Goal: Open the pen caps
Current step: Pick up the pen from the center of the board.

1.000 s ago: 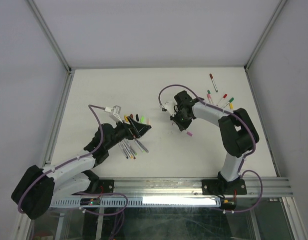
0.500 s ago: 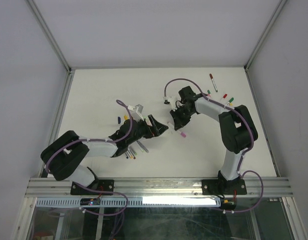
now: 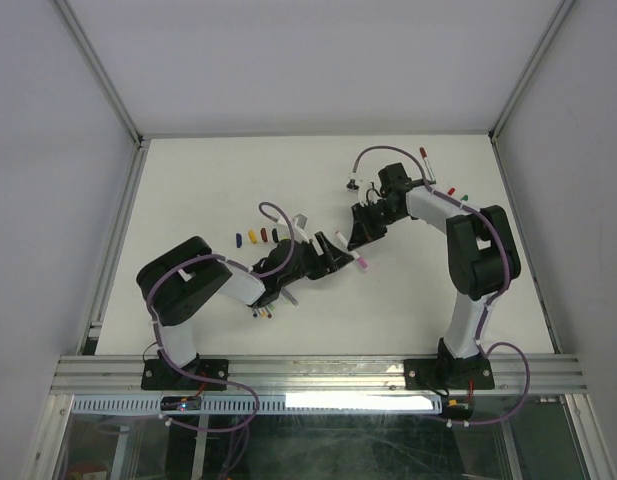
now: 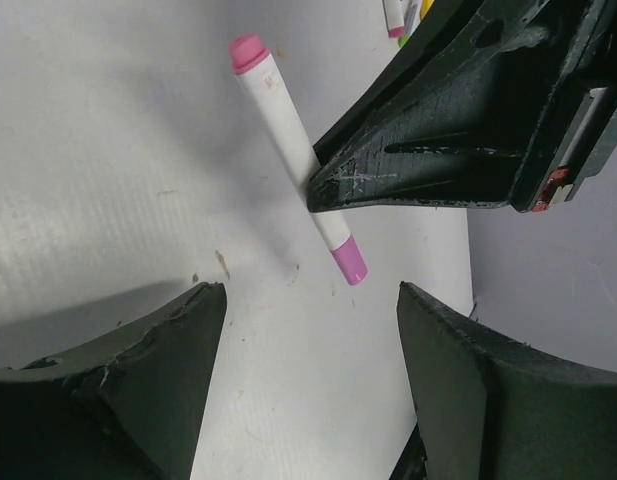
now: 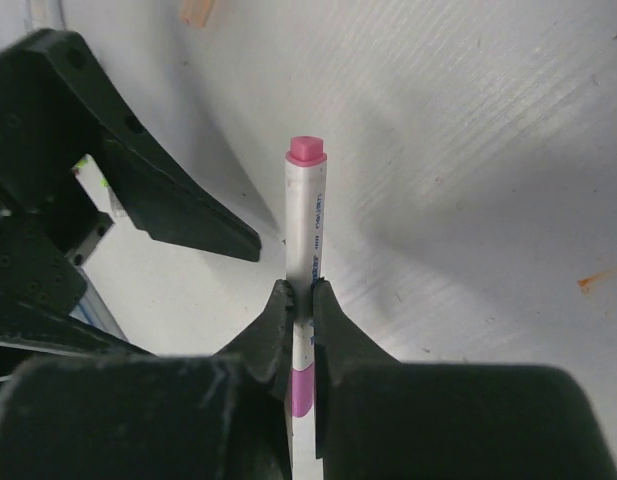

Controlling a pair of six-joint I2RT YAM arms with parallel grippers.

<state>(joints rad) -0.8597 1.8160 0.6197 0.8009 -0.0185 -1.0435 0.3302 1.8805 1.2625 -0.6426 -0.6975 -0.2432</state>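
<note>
Caps [image 3: 253,237] near left pincer [image 3: 338,257], pens [image 3: 425,157] far right

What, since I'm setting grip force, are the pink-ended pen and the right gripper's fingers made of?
Pen: smooth white barrel with slight sheen, pink ends; probably plastic. Right gripper fingers: matte black, scuffed with pale scratches; likely hard plastic, can't confirm.

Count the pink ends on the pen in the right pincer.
2. One pink end juts past the right pincer, shut on the pen; the other, on the pincer's opposite side, faces the open left pincer.
</note>
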